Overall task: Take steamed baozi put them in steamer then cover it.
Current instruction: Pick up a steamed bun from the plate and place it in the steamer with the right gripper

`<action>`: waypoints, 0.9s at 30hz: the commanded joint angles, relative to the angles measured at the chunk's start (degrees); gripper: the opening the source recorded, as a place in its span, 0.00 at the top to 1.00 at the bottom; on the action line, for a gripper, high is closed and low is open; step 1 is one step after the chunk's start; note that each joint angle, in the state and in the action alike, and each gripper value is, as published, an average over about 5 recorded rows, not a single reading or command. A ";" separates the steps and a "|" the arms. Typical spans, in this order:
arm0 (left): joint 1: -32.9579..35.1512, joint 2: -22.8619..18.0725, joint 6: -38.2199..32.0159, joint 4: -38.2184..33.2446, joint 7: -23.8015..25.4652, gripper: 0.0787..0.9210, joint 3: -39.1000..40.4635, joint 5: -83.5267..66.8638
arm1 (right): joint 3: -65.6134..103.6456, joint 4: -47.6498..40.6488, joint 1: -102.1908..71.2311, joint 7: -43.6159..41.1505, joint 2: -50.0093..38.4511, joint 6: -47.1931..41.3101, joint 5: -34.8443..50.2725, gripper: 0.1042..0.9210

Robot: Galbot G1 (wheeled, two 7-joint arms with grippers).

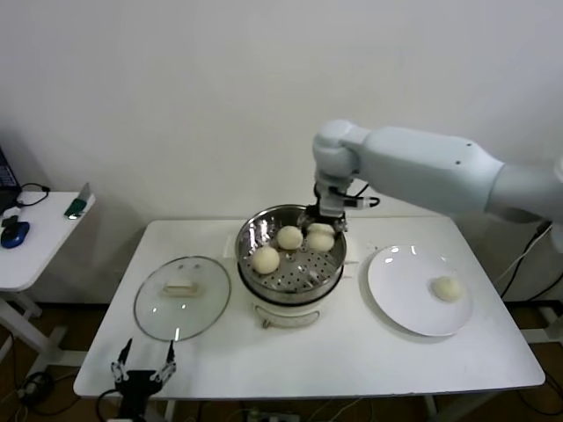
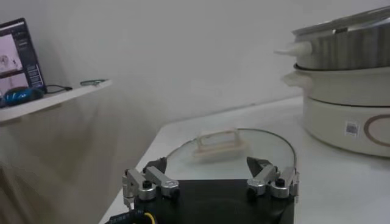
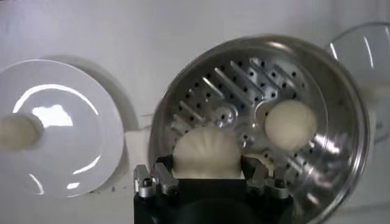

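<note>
The steel steamer [image 1: 251, 236] on its white pot base stands mid-table. Two baozi [image 1: 289, 236] [image 1: 266, 259] lie on its perforated floor. My right gripper [image 1: 320, 223] is inside the steamer at the back right, its jaws closed against both sides of a third baozi [image 3: 204, 151] low over the floor. A fourth baozi [image 1: 448, 287] lies on the white plate [image 1: 400, 281]. The glass cover [image 1: 182, 297] with its white bar handle lies flat to the left of the steamer. My left gripper [image 1: 143, 360] is open and empty at the table's front left edge, facing the cover [image 2: 231, 146].
A small white side table [image 1: 40, 237] with a blue mouse and cables stands to the far left. The plate [image 3: 61, 122] sits right of the steamer [image 3: 341, 91]. The steamer's side handle [image 2: 295, 49] points toward the cover.
</note>
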 commanded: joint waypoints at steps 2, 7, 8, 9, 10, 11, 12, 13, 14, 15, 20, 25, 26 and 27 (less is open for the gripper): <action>-0.05 0.31 -0.01 0.42 0.01 0.12 -0.11 -0.57 | 0.81 1.99 -7.04 0.27 6.33 3.10 -6.87 0.24; -0.29 0.33 -0.06 0.97 0.00 0.12 -0.06 -0.59 | 0.70 1.24 -8.34 0.88 6.86 3.80 -7.58 0.24; -0.34 0.33 -0.07 1.06 0.00 0.12 -0.05 -0.59 | 0.68 1.05 -8.49 0.98 6.94 3.91 -7.66 0.24; -0.38 0.32 -0.07 1.15 0.00 0.12 -0.04 -0.59 | 0.68 0.81 -8.63 1.09 7.02 4.02 -7.74 0.25; -0.42 0.31 -0.07 1.22 0.00 0.12 -0.02 -0.59 | 0.71 0.56 -8.75 1.20 7.10 4.12 -7.83 0.24; -0.46 0.30 -0.07 1.28 0.00 0.12 -0.01 -0.59 | 0.76 0.29 -8.88 1.40 7.18 4.20 -7.91 0.24; -0.50 0.29 -0.06 1.35 0.00 0.12 0.01 -0.58 | 0.81 0.06 -9.00 1.61 7.25 4.25 -7.97 0.24; -0.53 0.28 -0.06 1.40 0.00 0.12 0.01 -0.58 | 0.84 -0.04 -9.07 1.77 7.29 4.16 -8.04 0.24; -0.56 0.26 -0.06 1.45 0.00 0.12 0.02 -0.57 | 0.84 -0.02 -9.12 2.11 7.27 3.94 -8.28 0.24; -0.59 0.24 -0.05 1.49 0.00 0.12 0.02 -0.56 | 0.97 0.02 -9.19 2.34 7.24 3.66 -8.56 0.24; -0.85 0.33 0.03 1.69 0.01 0.12 -0.05 -0.45 | 2.23 0.13 -8.89 2.17 6.82 2.95 -9.57 0.16; -0.51 0.37 0.02 1.51 0.04 0.12 0.18 -0.16 | 3.94 0.78 -6.94 1.83 4.78 2.97 -8.75 0.12; -0.40 0.37 0.00 1.45 0.05 0.12 0.28 -0.09 | 4.19 0.89 -6.23 1.80 4.07 2.93 -8.44 0.12; -0.35 0.35 -0.01 1.39 0.05 0.12 0.35 -0.02 | 4.35 0.93 -5.46 1.81 3.30 2.84 -8.05 0.12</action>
